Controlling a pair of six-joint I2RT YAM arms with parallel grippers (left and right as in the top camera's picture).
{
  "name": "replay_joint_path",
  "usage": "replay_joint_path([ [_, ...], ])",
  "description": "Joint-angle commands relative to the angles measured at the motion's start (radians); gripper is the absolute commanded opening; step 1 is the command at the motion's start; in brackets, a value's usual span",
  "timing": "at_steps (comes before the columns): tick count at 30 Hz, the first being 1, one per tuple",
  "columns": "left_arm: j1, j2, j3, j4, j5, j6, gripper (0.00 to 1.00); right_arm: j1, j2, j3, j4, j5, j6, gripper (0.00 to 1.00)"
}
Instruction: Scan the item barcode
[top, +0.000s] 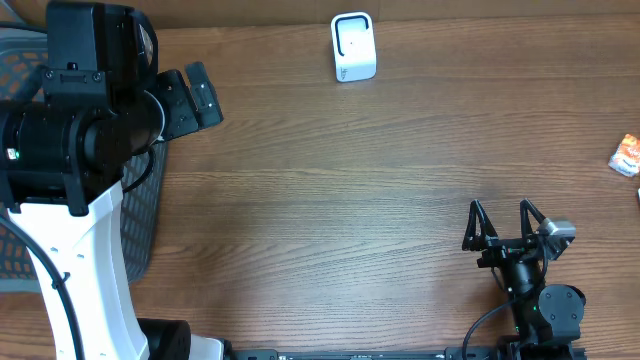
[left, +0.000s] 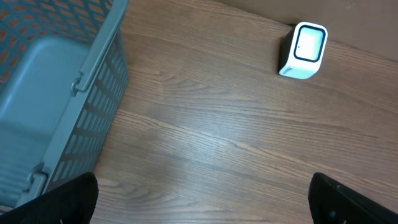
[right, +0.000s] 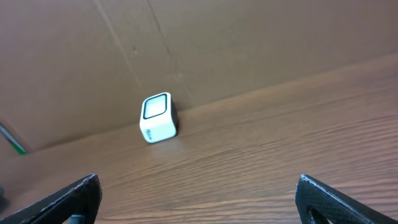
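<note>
Wooden table: white scanner far edge, grey basket left, orange packet right.

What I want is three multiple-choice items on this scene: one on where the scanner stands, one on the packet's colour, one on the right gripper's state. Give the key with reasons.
1. Where on the table does the white scanner stand?
A. at the far edge, by the cardboard wall
B. in the middle
C. at the near edge

2. What colour is the small packet at the right edge of the overhead view?
A. blue
B. green
C. orange

3. How is the right gripper?
A. shut on the packet
B. open and empty
C. shut on the scanner

Key:
1 A, the right wrist view shows the scanner close by the wall.
2 C, orange with some white shows overhead.
3 B, its fingers stand wide apart with only bare wood between them.
</note>
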Motion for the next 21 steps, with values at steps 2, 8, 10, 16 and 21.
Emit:
replay_joint_path([
  [2,0.0,0.001,0.002,0.002,-0.009,0.009,1.0,0.008,-0.011,-0.011,0.001,0.021,-0.166,1.0],
  [8,0.0,0.001,0.002,0.002,-0.01,0.008,1.0,0.008,-0.011,-0.011,0.001,0.021,-0.246,1.0],
  [10,0.0,0.001,0.002,0.002,-0.01,0.009,1.0,0.008,-0.011,-0.011,0.001,0.018,-0.245,1.0],
  [16,0.0,0.001,0.002,0.002,-0.01,0.009,1.0,0.008,-0.011,-0.011,0.002,0.018,-0.242,1.0],
  [21,0.0,0.001,0.002,0.002,-0.009,0.009,1.0,0.008,-0.011,-0.011,0.003,0.018,-0.242,1.0],
])
